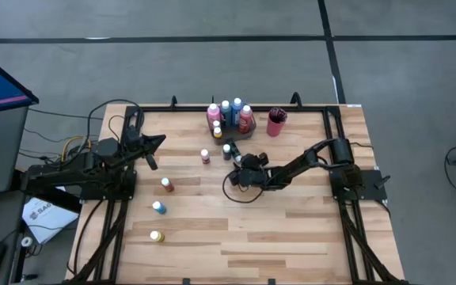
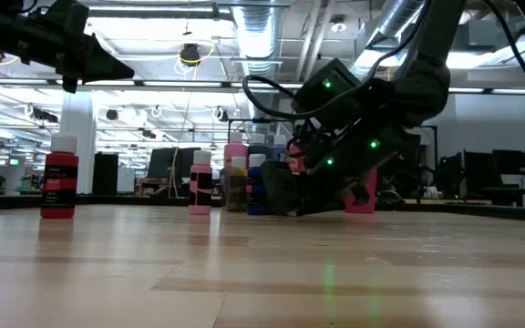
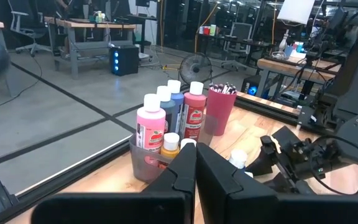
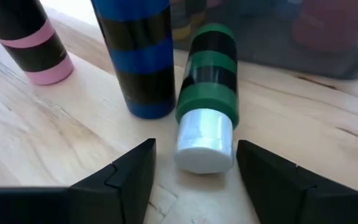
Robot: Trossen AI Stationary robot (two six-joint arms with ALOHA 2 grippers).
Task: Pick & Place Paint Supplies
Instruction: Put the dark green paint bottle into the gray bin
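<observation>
My right gripper (image 4: 194, 165) is low over the table's middle (image 1: 238, 168), open. Its fingers stand on either side of the pale cap (image 4: 205, 142) of a green-banded paint bottle (image 4: 207, 87) and do not touch it. That bottle lies on its side on the wood. A blue-banded bottle (image 4: 138, 62) and a pink-banded one (image 4: 36, 50) stand upright beside it. My left gripper (image 1: 155, 145) hangs shut (image 3: 196, 167) above the table's left part, holding nothing. More bottles stand in the grey tray (image 1: 248, 132). Brushes stick up out of the red cup (image 1: 275, 123).
Loose bottles stand on the wood: pink (image 1: 205, 156), red (image 1: 167, 184), blue (image 1: 158, 207) and yellow (image 1: 157, 236). The grey tray (image 4: 278, 43) lies just behind the green bottle. The red cup (image 3: 219, 112) stands right of the tray near the far edge. Bare wood fills the near right part.
</observation>
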